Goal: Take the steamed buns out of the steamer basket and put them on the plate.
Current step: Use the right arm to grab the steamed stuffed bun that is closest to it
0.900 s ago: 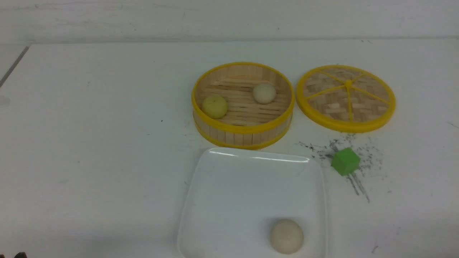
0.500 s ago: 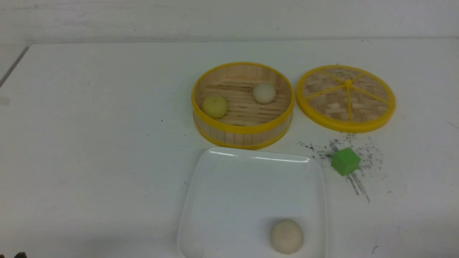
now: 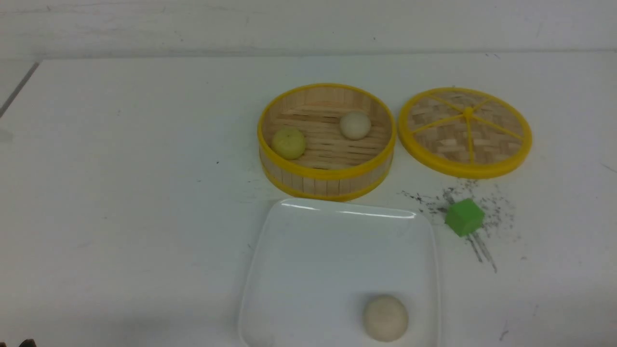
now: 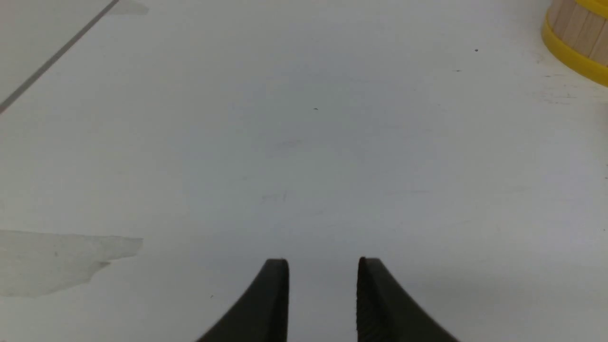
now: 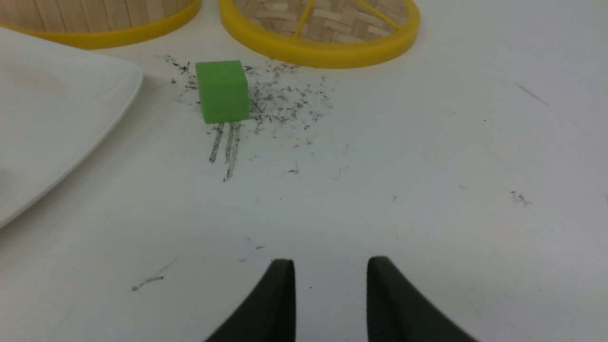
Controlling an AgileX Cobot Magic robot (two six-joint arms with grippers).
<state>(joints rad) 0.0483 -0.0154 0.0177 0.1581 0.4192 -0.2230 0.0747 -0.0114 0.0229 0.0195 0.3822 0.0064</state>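
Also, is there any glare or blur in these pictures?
Front view: soft and slightly blurred, with bright glare streaks along the far rim of the plate. Right wrist view: the green cube looks sharp. Left wrist view: even light, no glare.

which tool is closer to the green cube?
Right. The right tool has the cube on the table just ahead of its open jaws. The left tool sees only table and the basket edge, no cube.

Front view overlooks the table (image 3: 120,193); both low, forward-facing wrist views catch the steamer basket (image 3: 328,180).
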